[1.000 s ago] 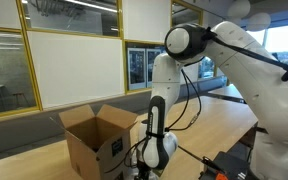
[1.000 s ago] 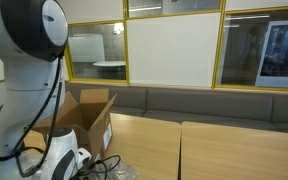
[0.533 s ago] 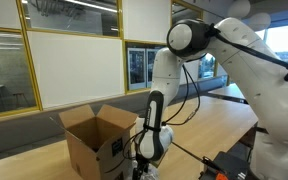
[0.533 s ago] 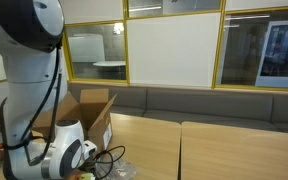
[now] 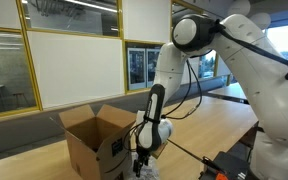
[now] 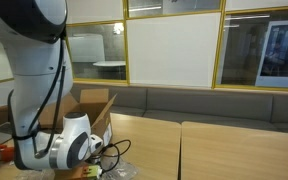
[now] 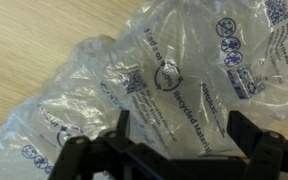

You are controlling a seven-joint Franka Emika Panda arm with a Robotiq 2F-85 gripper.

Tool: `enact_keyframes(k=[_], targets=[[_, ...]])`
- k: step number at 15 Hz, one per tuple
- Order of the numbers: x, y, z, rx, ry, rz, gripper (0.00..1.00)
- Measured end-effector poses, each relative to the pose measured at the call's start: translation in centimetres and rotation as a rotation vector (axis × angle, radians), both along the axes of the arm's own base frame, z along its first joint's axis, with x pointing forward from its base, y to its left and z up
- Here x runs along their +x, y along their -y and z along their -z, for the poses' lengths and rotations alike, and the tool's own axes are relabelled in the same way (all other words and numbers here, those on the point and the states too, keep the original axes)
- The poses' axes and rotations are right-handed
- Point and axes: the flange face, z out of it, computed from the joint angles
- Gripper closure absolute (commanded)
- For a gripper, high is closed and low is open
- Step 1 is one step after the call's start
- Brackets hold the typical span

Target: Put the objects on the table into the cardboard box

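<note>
Starting at the left: the brown corrugated cardboard box (image 5: pixel 92 142) with the black smile-arrow logo sits toward one end of the long light wood-grain surface (image 5: pixel 219 122). Its top flaps stand open, and I can't see inside it from these angles. Just to the right of it, by the logo side, the white robot arm (image 5: pixel 156 105) has its wrist aimed down at the surface. In the wrist view the black fingers (image 7: pixel 123 128) are spread wide with nothing pinched, hanging right over the shiny clear plastic film bundle (image 7: pixel 159 75). The bundle lies flat and crumpled on the surface just beside the box. Looks like air-pillow packaging with little recycling marks printed on it. Its long axis runs diagonally in the wrist view, from the lower left up to the upper right, with bare wood showing at the upper left. Neither end really "points" anywhere; it's just a puffy strip. My read is that this is the reach-for-the-film step, with the grab not yet made. Next I'd guess it needs to drop the last bit and close on a fold. That stuff is slippery, so a shallow pinch could slide off. Then it has to lift clear of the flaps and carry the film left over the box.
</note>
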Motion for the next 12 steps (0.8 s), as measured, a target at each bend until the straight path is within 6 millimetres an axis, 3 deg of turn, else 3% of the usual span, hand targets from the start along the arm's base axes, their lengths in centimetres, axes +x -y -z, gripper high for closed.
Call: enact_keyframes(k=[7,12], targets=[[-0.1,1.0,0.7,0.098,-0.014,-0.105,0.00],[-0.6,2.0,2.4,0.152,-0.035,-0.138,0.00]])
